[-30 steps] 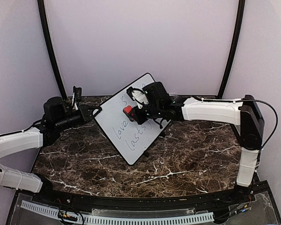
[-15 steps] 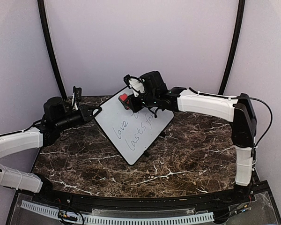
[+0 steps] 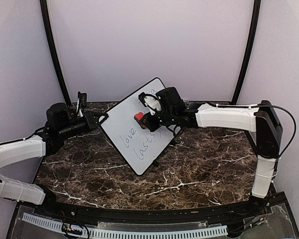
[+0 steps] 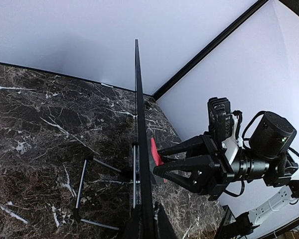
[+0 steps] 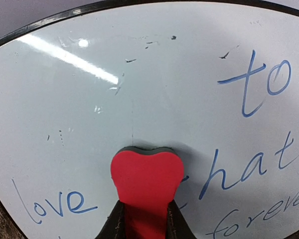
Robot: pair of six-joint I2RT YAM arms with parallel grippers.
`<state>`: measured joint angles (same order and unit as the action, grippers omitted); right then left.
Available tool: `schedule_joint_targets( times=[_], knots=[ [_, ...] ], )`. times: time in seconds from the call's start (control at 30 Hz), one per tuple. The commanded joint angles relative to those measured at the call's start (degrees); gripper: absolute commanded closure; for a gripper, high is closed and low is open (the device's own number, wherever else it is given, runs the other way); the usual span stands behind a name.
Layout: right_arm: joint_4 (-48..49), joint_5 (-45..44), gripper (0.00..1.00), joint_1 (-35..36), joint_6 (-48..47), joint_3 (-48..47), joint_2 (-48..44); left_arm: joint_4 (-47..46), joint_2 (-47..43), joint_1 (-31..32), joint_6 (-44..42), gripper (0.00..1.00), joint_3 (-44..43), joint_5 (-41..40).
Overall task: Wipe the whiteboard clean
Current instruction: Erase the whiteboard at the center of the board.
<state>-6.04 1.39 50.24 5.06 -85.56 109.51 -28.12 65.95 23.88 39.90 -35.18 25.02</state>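
Whiteboard [image 3: 132, 142] stands on the dark marble table [image 3: 199, 174], roughly at its middle and turned cornerwise to the overhead camera, so that one rounded corner points toward the arm bases. Blue handwriting covers much of its face: "love", "lasts", and in the right wrist view also "to", "that" and "forever". At the board's left corner the left gripper [image 3: 102, 118] is closed on the thin black frame. Its own camera looks straight along the board's edge, which rises between the fingers [image 4: 135, 226] at the bottom of that picture. Beside the edge, thin silver metal legs [image 4: 82, 189] rest on the marble behind the board.

Farther back, the right gripper [image 3: 142, 119] reaches in from the right and is clamped on a small red eraser [image 3: 138, 117]. The eraser appears to be pressed flat against the board's face above "love", though contact is hard to confirm from overhead. The board's upper part beyond it shows faint specks and the word "to". Behind everything rises a plain pale wall [image 3: 154, 45].
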Motion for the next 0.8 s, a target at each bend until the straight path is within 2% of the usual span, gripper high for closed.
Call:
schedule_joint_targets(
  times=[0.0, 0.2, 0.3, 0.4, 0.63, 0.77],
  knots=[
    [-2.6, 1.5, 0.97, -0.2, 0.2, -5.8, 3.6, -8.3, -3.0, 1.5, -1.0, 1.00, -0.6, 8.7],
    [-7.1, 1.7, 0.97, -0.2, -0.5, -17.8, 9.4, -7.9, -3.2, 1.5, -1.3, 1.00, -0.6, 8.5],
    [-8.5, 0.3, 0.97, -0.3, -0.6, -20.5, 10.9, -7.8, -3.2, 1.5, -1.4, 1.00, -0.6, 8.4],
    [-7.3, -0.9, 0.97, -0.5, -0.5, -17.3, 9.5, -7.7, -3.3, 1.5, -1.5, 1.00, -0.6, 8.4],
    [-1.5, 0.2, 0.97, -2.1, 1.1, -1.2, 2.4, -7.9, -3.4, 1.5, -1.4, 1.00, -0.7, 8.7],
    [0.3, 1.5, 0.97, -2.2, 1.5, 2.5, 1.1, -8.2, -3.3, 1.5, -1.2, 1.00, -0.7, 9.0]
  ],
)
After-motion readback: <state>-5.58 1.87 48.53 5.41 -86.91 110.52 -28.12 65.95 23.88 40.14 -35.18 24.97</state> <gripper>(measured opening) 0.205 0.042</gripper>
